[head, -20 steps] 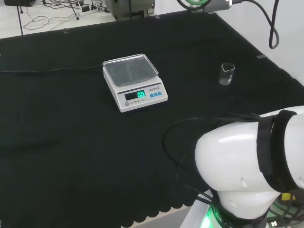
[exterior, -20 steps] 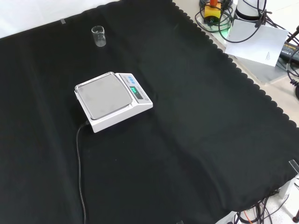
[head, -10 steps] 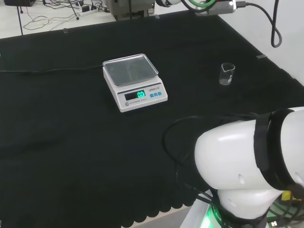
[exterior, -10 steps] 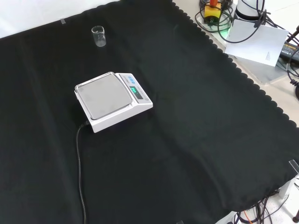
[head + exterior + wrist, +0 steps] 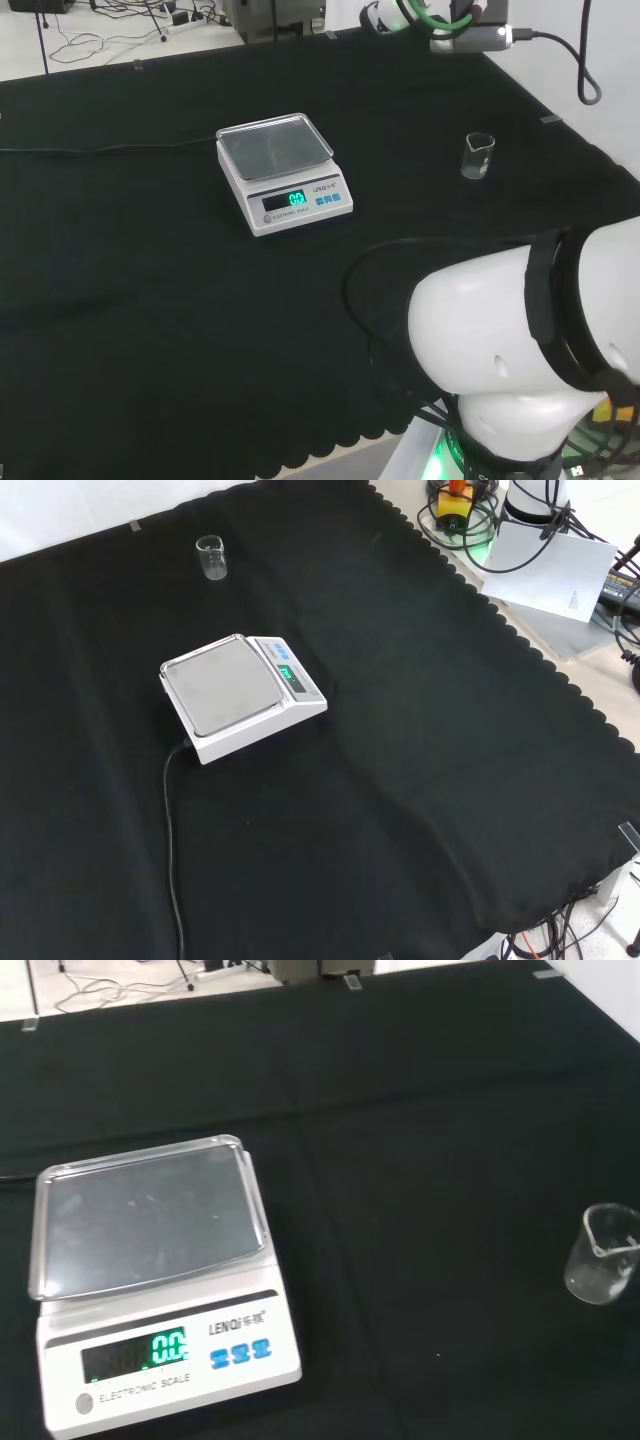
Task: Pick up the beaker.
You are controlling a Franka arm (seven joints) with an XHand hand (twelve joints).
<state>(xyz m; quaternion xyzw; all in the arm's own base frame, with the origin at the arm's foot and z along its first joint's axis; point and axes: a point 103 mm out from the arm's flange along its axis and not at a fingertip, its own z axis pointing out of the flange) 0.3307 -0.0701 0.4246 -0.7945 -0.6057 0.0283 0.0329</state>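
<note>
Start at the left of the head view: you have a white scale [image 5: 283, 170] with a bare metal pan and a lit green display, its cord [image 5: 110, 148] running off across the black cloth [image 5: 150, 300]. Nothing sits on the pan.

Move right and you reach the beaker [image 5: 478, 156], a small clear one standing upright by itself on the cloth, well apart from the scale. In the front view it stands near the far edge of the cloth, beyond the scale. It looks empty, though clear glass makes that hard to confirm.

At the far right of the head view are the arm's own white links [image 5: 520, 360]. You cannot tell from these pictures whether the hand is relaxed, clenched or holding anything.

Expect the beaker to be light, stiff, smooth and breakable, and easy to tip or push along the cloth if a finger bumps it first. Take it by the side wall, around the middle, with the thumb opposite the fingers, and keep clear of the thin rim and its small spout.
</note>
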